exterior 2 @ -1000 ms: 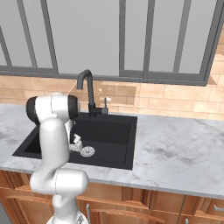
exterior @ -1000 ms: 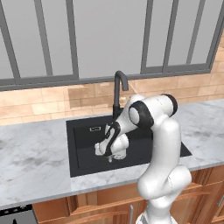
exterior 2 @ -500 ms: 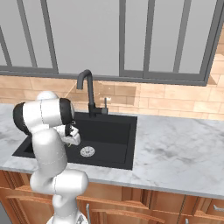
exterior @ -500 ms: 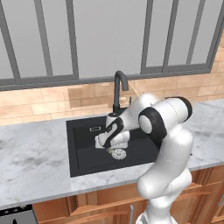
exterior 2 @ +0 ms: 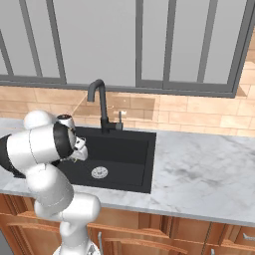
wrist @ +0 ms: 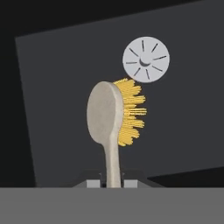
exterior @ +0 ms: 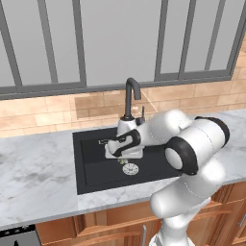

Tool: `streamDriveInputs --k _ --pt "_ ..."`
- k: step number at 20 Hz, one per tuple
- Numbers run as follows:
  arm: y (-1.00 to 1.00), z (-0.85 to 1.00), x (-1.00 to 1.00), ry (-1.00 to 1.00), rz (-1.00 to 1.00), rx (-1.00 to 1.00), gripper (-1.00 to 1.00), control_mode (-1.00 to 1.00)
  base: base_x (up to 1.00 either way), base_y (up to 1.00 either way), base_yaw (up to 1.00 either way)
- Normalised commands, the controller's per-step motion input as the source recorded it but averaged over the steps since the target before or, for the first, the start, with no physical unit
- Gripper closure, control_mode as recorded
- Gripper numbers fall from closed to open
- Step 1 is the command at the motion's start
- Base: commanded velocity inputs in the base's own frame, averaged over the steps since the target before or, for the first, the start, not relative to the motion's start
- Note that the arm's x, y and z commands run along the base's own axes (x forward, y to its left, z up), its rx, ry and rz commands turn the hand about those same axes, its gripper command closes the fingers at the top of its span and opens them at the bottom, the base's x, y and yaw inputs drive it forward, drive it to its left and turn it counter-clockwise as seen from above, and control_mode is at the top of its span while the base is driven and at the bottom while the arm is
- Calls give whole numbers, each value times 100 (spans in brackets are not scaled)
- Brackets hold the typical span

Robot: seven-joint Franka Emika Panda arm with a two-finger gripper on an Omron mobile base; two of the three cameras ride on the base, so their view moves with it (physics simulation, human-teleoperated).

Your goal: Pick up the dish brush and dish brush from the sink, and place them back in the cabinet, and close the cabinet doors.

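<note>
Grey marble counter [exterior: 33, 187] runs around the black sink [exterior: 89, 166], with a tall black faucet [exterior: 130, 96] behind it. Over the basin, the gripper [wrist: 113, 183] pinches the handle of a dish brush [wrist: 109, 122] with yellow bristles. It seems lifted above the round silver drain [wrist: 145, 59].

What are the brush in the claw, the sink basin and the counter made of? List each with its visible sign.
Pale tan short-handled dish brush: matte, grainless handle, perhaps wood or plastic; stiff yellow bristles look synthetic.
Black rectangular sink: flat matte black, likely composite or coated metal; round grey drain looks metallic.
White grey-veined counter: marble-like veining, faint sheen.
</note>
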Motion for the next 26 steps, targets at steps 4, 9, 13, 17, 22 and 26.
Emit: streamDriveInputs --k 4,9,13,17,22,26 --pt "0 49 -37 0 0 0 100 -100 0 0 0" --pt "0 53 -40 0 0 0 100 -100 0 0 0" --pt "0 56 -42 0 0 0 100 -100 0 0 0" --pt "0 60 -47 0 0 0 100 -100 0 0 0" --pt "0 58 -45 0 0 0 100 -100 0 0 0" --pt "0 63 -45 0 0 0 100 -100 0 0 0"
